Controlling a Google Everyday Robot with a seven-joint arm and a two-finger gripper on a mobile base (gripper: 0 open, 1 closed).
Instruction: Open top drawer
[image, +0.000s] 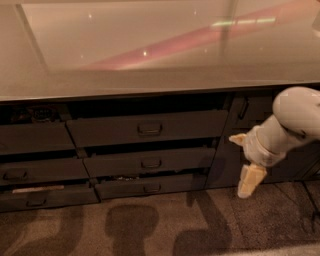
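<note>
No writing, label or number can be read from where I stand. The counter (150, 75) top shows only glare. The top drawer (147, 128) front and the narrower drawers (150, 163) under it are plain dark grey. The tool (247, 165), at the lower right of the frame before the cabinet door (225, 165), carries no legible mark.

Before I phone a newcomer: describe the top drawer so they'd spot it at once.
Under the pale countertop sits a middle stack of three dark drawers, left of the claw hanging by the cabinet door. The top drawer heads it: widest, tallest front, unlike the two narrower ones below.
</note>
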